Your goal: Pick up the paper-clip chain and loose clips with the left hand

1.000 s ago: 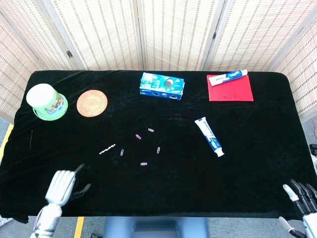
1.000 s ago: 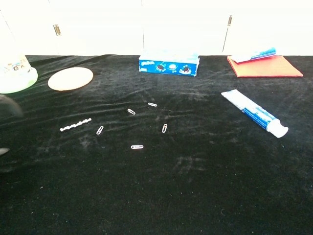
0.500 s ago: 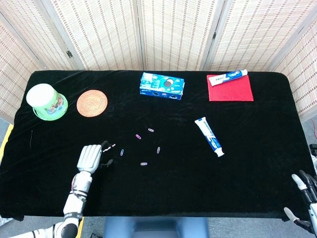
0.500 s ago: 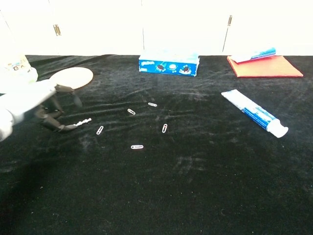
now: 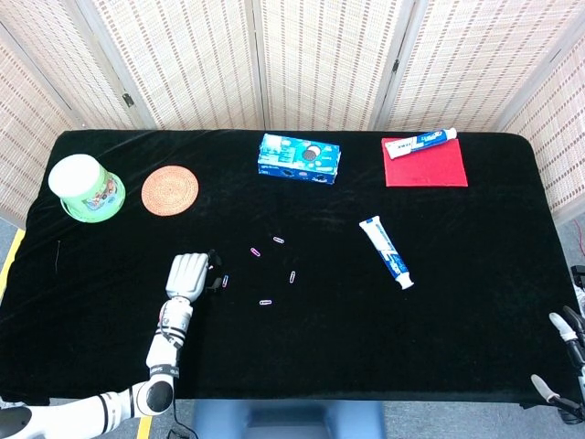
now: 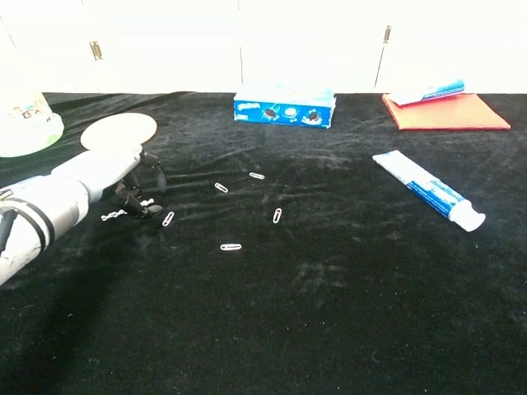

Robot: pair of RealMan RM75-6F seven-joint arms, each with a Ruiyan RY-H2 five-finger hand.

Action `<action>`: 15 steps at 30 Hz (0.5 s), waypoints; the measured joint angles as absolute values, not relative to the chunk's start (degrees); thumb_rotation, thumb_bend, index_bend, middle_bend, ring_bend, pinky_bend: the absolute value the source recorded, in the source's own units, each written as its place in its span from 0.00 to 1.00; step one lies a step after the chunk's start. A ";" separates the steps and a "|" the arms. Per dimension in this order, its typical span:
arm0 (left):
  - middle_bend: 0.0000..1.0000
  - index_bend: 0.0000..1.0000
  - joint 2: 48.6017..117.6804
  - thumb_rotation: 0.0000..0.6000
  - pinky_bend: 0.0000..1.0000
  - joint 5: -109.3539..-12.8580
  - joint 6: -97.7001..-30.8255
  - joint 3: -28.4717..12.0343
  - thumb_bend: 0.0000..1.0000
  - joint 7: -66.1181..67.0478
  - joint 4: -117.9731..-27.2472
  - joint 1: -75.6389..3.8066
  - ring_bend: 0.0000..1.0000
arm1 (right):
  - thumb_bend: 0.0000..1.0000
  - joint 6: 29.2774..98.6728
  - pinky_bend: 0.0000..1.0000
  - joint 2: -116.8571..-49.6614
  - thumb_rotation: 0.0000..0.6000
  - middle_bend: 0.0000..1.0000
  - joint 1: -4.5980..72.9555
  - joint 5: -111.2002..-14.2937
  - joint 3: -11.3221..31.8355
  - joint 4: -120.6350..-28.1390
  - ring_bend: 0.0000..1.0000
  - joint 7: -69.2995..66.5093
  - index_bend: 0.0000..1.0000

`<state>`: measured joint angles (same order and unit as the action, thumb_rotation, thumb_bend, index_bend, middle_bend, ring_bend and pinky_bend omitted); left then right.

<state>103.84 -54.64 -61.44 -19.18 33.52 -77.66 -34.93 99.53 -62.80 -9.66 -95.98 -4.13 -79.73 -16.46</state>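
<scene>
My left hand (image 5: pixel 189 274) hovers palm down over the white paper-clip chain (image 6: pixel 109 217), fingers bent toward the cloth. In the chest view the left hand (image 6: pixel 115 173) has its dark fingertips (image 6: pixel 153 210) straddling the chain, which still lies flat on the black table; the head view hides the chain. One loose clip (image 6: pixel 169 218) lies just right of the fingertips. Other loose clips (image 5: pixel 255 251) (image 5: pixel 279 240) (image 5: pixel 292 276) (image 5: pixel 265 301) are scattered to the right. Only spread fingertips of my right hand (image 5: pixel 559 352) show at the table's near right corner, holding nothing.
A woven coaster (image 5: pixel 170 190) and a green tub (image 5: pixel 87 188) stand at the back left. A blue cookie box (image 5: pixel 300 158) sits at the back middle. One toothpaste tube (image 5: pixel 387 252) lies to the right, another rests on a red cloth (image 5: pixel 430 169).
My left hand has travelled from the near left edge forward and right, arriving over the chain with its fingers lowered around it. The right hand has slid further out of view.
</scene>
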 measured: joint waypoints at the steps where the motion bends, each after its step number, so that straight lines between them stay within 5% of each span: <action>1: 1.00 0.46 103.95 1.00 1.00 -54.40 -61.49 -19.14 0.39 33.53 -77.22 -35.08 1.00 | 0.24 99.66 0.00 -62.79 1.00 0.00 -9.72 -95.96 -4.09 -79.55 0.00 -16.64 0.00; 15: 1.00 0.46 103.81 1.00 1.00 -52.24 -62.20 -17.51 0.39 32.32 -73.41 -36.15 1.00 | 0.24 99.63 0.00 -63.09 1.00 0.00 -9.91 -96.20 -4.01 -79.52 0.00 -16.04 0.00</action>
<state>103.81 -52.24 -62.20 -17.51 32.32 -73.41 -36.15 99.63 -63.09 -9.91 -96.20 -4.01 -79.52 -16.04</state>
